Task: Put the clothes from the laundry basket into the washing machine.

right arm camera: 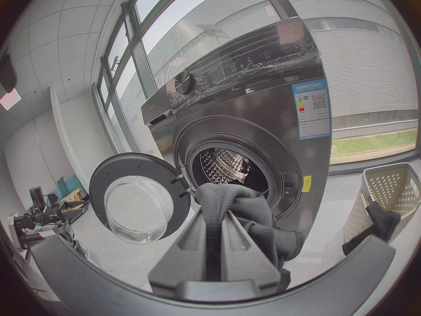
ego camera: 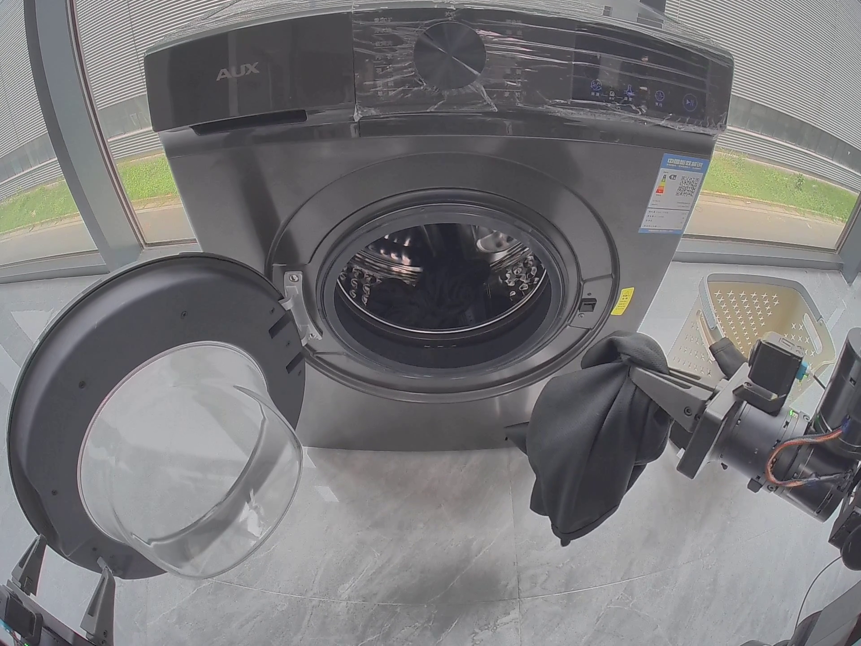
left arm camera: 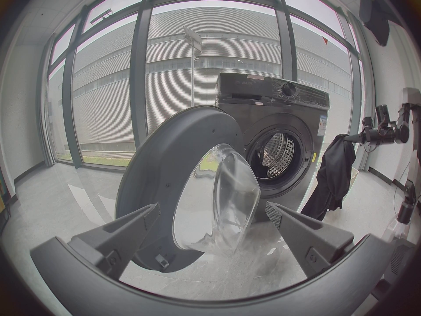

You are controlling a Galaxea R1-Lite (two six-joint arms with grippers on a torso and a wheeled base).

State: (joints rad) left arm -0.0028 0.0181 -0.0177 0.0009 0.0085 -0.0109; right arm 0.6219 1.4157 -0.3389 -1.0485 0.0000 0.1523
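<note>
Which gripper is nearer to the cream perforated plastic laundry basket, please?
Right. The right gripper, shut on a dark grey garment, is just beside the cream laundry basket; the left gripper is far across the floor, by the washing machine's open round door.

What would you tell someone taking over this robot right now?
Left hand open, low by the open door.
Right hand shut on a dark garment, hanging right of the washing machine's opening.
Something dark seems already in the drum.
Left to do: load this garment, then the dark piece over the laundry basket's rim.
</note>
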